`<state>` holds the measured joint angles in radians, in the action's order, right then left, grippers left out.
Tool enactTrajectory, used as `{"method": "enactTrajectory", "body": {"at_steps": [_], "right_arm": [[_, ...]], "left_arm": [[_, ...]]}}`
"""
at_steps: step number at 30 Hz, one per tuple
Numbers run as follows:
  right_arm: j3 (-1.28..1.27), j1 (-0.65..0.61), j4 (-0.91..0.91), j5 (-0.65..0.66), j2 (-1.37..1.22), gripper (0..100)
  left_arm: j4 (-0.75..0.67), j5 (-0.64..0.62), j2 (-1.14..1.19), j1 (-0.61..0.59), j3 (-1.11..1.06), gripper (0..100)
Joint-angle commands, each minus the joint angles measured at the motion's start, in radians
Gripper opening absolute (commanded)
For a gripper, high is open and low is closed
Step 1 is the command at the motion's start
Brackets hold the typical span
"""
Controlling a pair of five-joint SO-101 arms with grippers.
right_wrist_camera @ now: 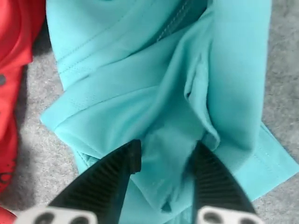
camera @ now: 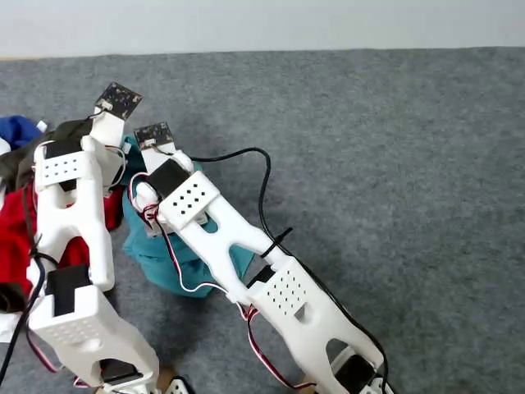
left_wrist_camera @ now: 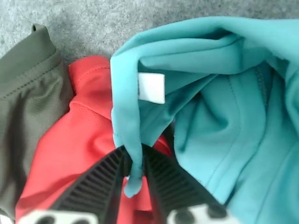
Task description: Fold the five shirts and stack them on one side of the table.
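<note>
Left wrist view puts me right over the left end effector [left_wrist_camera: 133, 161], which is clenched on a thin edge of the teal shirt [left_wrist_camera: 224, 93], near the white label [left_wrist_camera: 151, 87] at its collar. The right end effector [right_wrist_camera: 166, 154] is released, its jaws spread to either side of a raised fold of the same shirt. Outward from there, the teal shirt lies crumpled on the counter [camera: 394, 164], overlapping a red shirt [left_wrist_camera: 79, 140], with an olive shirt [left_wrist_camera: 28, 93] beside that and a blue shirt [camera: 16, 130] farther off. I'd judge the step to be pulling one shirt from the heap to spread it. Next, the right end effector would need to close on its fold. Then both would draw the shirt onto open counter without dragging the red one along.
</note>
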<state>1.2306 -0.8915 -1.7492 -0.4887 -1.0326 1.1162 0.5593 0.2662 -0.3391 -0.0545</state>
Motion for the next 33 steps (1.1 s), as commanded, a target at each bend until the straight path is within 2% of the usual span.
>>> {"method": "enactTrajectory", "body": {"at_steps": [1,10,21,33], "right_arm": [[0.009,-0.008,-0.039,-0.008,0.016,10.3],[0.014,0.012,-0.038,-0.005,-0.019,3.3],[0.015,0.101,-0.039,0.044,0.137,0.9],[0.009,0.252,-0.041,0.121,0.401,0.8]], "left_arm": [[-0.017,0.008,-0.008,-0.011,0.012,0],[-0.017,0.008,-0.006,-0.011,0.013,0],[-0.009,0.008,-0.020,-0.006,0.022,0],[0.183,0.002,-0.215,0.057,0.150,0]]}}
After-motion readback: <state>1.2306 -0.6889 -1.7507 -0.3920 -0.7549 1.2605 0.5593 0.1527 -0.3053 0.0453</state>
